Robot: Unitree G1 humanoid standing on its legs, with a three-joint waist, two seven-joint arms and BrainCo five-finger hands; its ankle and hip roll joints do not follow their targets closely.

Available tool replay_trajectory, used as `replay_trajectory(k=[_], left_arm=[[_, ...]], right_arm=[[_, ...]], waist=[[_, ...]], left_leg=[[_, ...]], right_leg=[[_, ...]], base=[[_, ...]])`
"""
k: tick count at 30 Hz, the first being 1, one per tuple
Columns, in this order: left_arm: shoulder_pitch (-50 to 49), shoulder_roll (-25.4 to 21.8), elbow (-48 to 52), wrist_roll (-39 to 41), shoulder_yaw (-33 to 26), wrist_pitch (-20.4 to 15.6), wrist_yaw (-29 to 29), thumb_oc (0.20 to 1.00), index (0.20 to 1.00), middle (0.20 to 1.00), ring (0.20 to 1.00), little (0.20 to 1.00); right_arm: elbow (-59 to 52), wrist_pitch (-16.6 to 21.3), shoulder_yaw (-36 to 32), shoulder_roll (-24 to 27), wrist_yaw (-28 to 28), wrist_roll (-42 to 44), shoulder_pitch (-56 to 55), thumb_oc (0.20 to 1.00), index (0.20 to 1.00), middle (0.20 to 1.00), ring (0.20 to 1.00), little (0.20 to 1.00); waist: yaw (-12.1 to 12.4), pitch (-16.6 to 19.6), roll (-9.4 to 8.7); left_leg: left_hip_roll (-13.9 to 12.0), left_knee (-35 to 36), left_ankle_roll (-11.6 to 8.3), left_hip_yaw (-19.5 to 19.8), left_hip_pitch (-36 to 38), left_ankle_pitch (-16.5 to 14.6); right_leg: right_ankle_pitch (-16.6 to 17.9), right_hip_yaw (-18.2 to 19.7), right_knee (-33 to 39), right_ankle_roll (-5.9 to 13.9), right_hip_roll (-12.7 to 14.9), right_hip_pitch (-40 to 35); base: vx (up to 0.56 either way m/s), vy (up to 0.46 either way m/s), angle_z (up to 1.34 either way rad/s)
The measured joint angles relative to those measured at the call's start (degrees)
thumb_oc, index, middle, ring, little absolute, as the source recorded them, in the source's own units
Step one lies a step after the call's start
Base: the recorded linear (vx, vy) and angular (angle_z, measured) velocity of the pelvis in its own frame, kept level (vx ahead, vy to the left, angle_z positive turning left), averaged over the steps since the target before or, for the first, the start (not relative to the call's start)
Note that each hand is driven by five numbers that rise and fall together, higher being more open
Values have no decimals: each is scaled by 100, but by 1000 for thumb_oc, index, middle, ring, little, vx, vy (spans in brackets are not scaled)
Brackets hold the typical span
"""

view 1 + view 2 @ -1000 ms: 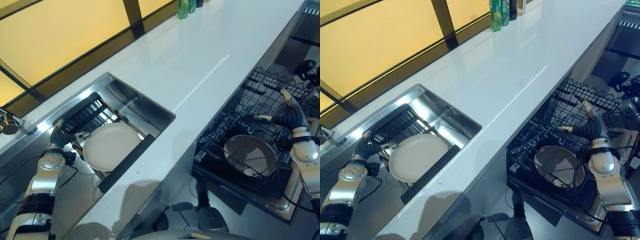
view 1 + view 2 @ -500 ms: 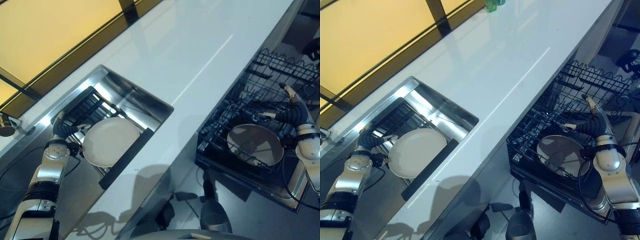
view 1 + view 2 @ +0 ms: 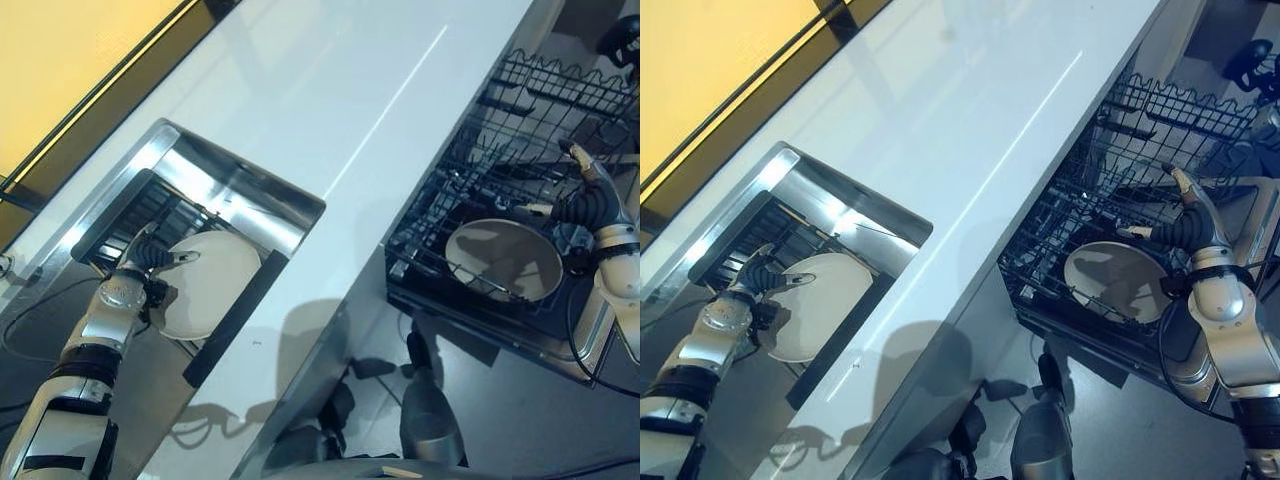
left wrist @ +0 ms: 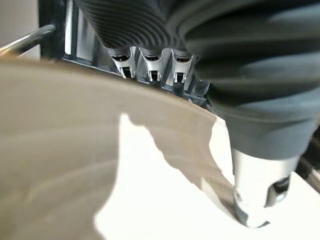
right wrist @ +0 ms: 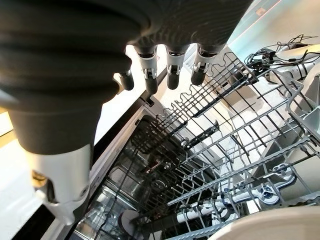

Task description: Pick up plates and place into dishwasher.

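1. a white plate (image 3: 205, 285) sat tilted in the sink (image 3: 250, 190), resting on a dark slatted rack (image 3: 135, 215) with a black bar (image 3: 225, 320) along its near side.
2. the left hand (image 3: 150, 262) was at the plate's far-left rim; in its wrist view the thumb (image 4: 257, 195) lay on the plate's upper face while the fingers (image 4: 150, 65) dropped behind the rim, but the hand was open, not pinching the plate's edge.
3. the white countertop (image 3: 330, 90) ran between the sink and the open dishwasher, with a yellow panel (image 3: 60, 60) beyond its far edge.
4. the dishwasher's black wire rack (image 3: 500, 190) was pulled out on the robot's right, below counter level.
5. a second plate (image 3: 503, 260) lay almost flat in the near part of that rack, among the wire tines.
6. the right hand (image 3: 1188, 222) hovered just beside this plate's right edge, above the rack, apart from it.
7. its fingers (image 5: 170, 70) were straight and relaxed with the thumb (image 5: 57, 195) spread away, holding nothing.
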State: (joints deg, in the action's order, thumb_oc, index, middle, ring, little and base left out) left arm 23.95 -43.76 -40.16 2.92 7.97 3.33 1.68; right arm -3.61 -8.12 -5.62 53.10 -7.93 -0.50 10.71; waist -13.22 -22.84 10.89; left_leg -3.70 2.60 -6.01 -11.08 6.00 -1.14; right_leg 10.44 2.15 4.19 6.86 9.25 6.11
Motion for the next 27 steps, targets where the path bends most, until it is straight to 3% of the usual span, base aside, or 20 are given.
replay_trajectory(k=[13, 20, 27], left_arm=[[412, -16, -569, -674, 83, 428, 698, 1000, 1000, 1000, 1000, 1000], [562, -35, -654, -896, 91, 638, 1636, 1000, 1000, 1000, 1000, 1000], [417, -180, -579, -887, 197, 684, 2698, 1000, 1000, 1000, 1000, 1000]], right_arm=[[-3, -21, 15, 257, 111, 3, 40, 1000, 1000, 1000, 1000, 1000], [-18, -212, 207, 303, 113, 3, 148, 1000, 1000, 1000, 1000, 1000], [-69, -226, 194, 304, 111, 3, 145, 1000, 1000, 1000, 1000, 1000]], waist=[[-80, -55, 179], [-163, -59, 391], [-156, -44, 430]], left_leg=[[16, 13, 6, -12, 43, 5], [10, 15, 7, 23, 79, 8], [-10, 68, 17, 38, 219, 13]], right_leg=[[12, 24, -1, -3, 7, -2], [14, -8, 17, -5, 8, -67], [11, -36, 33, -4, 14, -197]], base=[[14, 28, -2], [6, -6, 1], [3, -35, 1]])
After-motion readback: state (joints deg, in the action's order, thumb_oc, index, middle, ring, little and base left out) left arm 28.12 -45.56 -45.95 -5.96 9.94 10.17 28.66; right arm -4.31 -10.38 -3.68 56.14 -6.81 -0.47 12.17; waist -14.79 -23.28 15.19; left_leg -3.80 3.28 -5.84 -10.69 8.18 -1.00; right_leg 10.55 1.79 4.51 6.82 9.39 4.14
